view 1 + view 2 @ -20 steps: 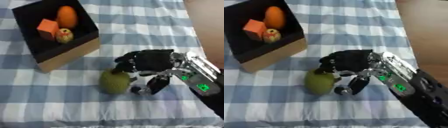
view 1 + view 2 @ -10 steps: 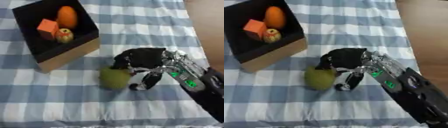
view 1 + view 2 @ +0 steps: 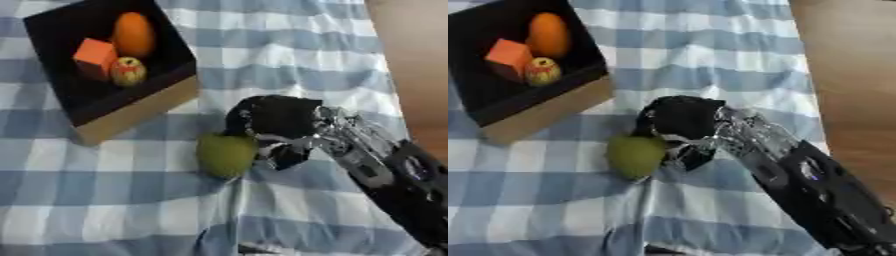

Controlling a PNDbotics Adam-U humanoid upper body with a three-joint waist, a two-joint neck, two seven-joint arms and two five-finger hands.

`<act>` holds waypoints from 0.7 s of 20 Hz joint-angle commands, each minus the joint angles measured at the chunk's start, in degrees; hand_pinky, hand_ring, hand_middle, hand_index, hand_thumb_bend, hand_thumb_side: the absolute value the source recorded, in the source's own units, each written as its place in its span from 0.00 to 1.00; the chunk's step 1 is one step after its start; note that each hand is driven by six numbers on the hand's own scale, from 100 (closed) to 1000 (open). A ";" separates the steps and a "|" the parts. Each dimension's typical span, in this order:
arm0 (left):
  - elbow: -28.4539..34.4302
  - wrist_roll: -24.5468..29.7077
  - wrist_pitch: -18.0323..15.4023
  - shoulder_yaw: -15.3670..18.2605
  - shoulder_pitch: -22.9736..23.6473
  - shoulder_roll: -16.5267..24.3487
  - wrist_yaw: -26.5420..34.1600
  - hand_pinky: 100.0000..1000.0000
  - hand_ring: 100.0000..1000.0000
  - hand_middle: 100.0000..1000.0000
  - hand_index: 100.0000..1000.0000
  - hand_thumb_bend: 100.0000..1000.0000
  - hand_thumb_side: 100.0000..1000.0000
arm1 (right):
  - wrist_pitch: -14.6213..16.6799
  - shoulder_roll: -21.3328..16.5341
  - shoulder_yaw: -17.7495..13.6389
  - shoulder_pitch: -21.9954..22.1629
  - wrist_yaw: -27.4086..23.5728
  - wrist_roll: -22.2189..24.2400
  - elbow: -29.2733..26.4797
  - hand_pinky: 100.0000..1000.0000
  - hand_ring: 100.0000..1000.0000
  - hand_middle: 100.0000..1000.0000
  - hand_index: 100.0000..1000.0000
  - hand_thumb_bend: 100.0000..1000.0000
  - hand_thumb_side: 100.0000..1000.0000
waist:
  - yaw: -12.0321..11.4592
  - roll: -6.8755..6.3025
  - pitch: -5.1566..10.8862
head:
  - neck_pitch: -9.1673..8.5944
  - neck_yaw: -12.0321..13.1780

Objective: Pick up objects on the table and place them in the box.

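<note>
Green fruit (image 3: 226, 154) on the checked desk (image 3: 289, 45), just right of the box (image 3: 140, 107), pressed against the right hand (image 3: 273, 120). Fingers (image 3: 284, 156) curled at its right side, seemingly closing round it; full hold cannot be told. Probably set for lifting boxward.

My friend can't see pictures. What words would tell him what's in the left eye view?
The robot's right hand curls around a green fruit on a blue-and-white checked tablecloth. Up and to the left sits a black box already holding an orange fruit, an orange block and a small red-and-yellow apple.
</note>
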State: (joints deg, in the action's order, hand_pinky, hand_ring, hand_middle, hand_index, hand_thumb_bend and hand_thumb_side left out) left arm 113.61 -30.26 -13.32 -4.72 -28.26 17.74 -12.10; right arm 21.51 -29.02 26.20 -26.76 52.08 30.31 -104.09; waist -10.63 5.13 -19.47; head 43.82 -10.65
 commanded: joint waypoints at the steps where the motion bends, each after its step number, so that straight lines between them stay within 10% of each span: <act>1: 0.98 0.23 -0.06 -0.01 -0.72 0.64 0.10 0.72 0.87 0.71 0.77 0.51 0.58 | 0.35 -1.32 0.13 -0.58 -1.56 1.96 -2.40 0.83 0.81 0.51 0.75 0.00 0.05 | 0.03 -0.87 1.40 | 0.30 0.00; 8: 0.98 0.24 -0.04 0.01 -0.54 0.90 0.03 0.72 0.87 0.71 0.77 0.51 0.58 | 5.87 -3.26 0.20 -1.49 -2.99 8.32 -3.32 0.89 0.90 0.66 0.99 0.18 0.21 | 0.28 -0.60 1.66 | 0.30 0.14; 14: 0.98 0.36 -0.02 -0.08 -0.29 1.36 -0.07 0.72 0.87 0.71 0.77 0.51 0.58 | 7.43 -6.85 2.31 -5.15 -7.99 13.71 -1.16 0.90 0.89 0.69 1.00 0.23 0.25 | 0.53 -0.03 2.11 | 0.30 0.23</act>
State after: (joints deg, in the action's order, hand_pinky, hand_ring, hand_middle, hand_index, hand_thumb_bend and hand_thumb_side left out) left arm 113.61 -30.07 -13.34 -4.73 -28.19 17.94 -12.12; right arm 26.25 -33.80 28.32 -31.21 45.49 40.30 -105.21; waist -10.20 5.15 -19.42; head 43.82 -10.60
